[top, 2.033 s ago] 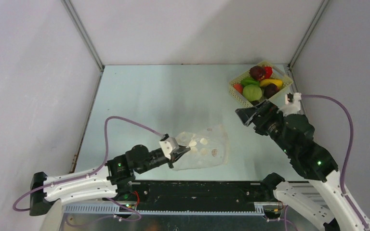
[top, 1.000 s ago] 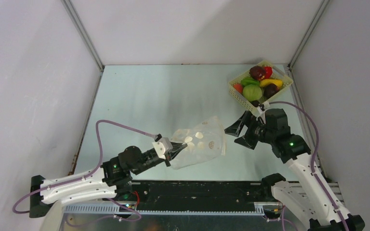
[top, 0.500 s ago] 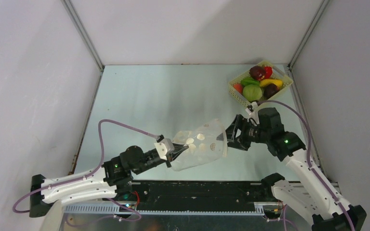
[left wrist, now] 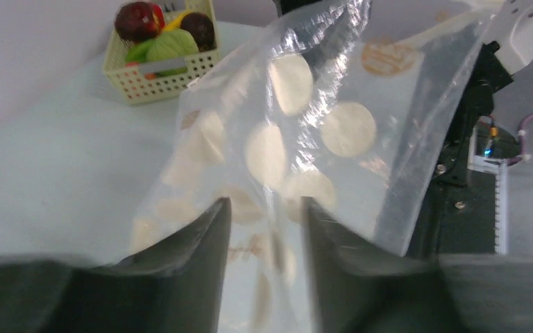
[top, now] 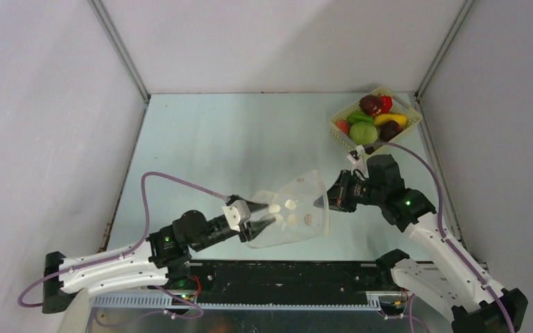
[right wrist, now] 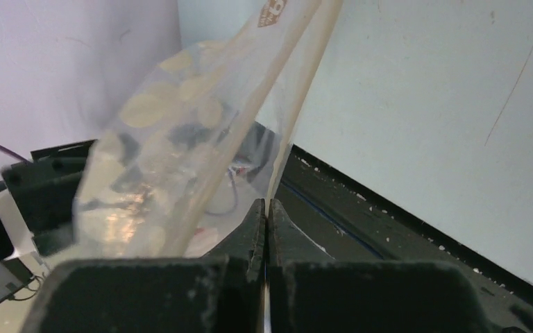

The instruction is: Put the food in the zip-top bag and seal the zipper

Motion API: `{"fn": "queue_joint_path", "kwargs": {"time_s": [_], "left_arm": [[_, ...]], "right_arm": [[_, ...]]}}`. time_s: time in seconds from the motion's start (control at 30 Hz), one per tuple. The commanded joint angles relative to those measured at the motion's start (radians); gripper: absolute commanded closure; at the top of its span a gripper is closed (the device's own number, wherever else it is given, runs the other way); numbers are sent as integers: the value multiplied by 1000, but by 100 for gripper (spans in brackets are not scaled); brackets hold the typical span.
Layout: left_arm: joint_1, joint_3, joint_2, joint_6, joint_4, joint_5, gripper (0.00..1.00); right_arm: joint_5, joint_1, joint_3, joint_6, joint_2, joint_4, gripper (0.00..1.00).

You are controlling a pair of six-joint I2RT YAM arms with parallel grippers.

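Observation:
The zip-top bag (top: 293, 210) is a clear crinkly pouch with pale round spots, lifted off the table between both arms. My right gripper (top: 328, 197) is shut on the bag's right edge; in the right wrist view its jaws (right wrist: 266, 202) pinch the whitish zipper strip (right wrist: 304, 62). My left gripper (top: 264, 215) stands open at the bag's left end, and in the left wrist view its fingers (left wrist: 212, 229) straddle the loose plastic (left wrist: 305, 125) without pinching it. The food (top: 364, 132), green, maroon, red and yellow pieces, lies in the basket at the back right.
The pale yellow perforated basket (top: 340, 137) sits in the far right corner, close behind the right arm, and also shows in the left wrist view (left wrist: 142, 80). Grey walls enclose the table on three sides. A black rail (top: 284, 274) runs along the near edge.
The right gripper moved left to the bag and closed on its zipper edge. The left gripper, which was shut on the bag's left end, has opened. The bag now stands higher.

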Motion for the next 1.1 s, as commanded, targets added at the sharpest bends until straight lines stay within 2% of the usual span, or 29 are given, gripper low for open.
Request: {"fn": "queue_joint_path", "kwargs": {"time_s": [0.0,0.07,0.27,0.3,0.43,0.63,0.73,1.07], "left_arm": [[-4,59,-22,-39,-18,1,13],[-4,82,-24,-62,-68,-22,2],[-4,149,7,-282,-146,-136,0],[-4,165,14,-303,-146,-168,0],[-3,245,72,-430,-179,-262,0],[-4,424,190,-532,-331,-413,0],[-4,451,227,-575,-354,-448,0],[-3,485,322,-695,-413,-512,0]], "right_arm": [[58,10,14,-78,-56,42,100],[146,28,45,-125,-60,-11,100],[594,174,220,-264,-21,-190,100],[688,217,234,-272,-10,-198,100],[885,369,308,-321,33,-190,100],[1047,530,408,-383,152,-163,100],[1141,584,432,-367,216,-156,100],[1238,707,448,-302,334,-97,100]]}}
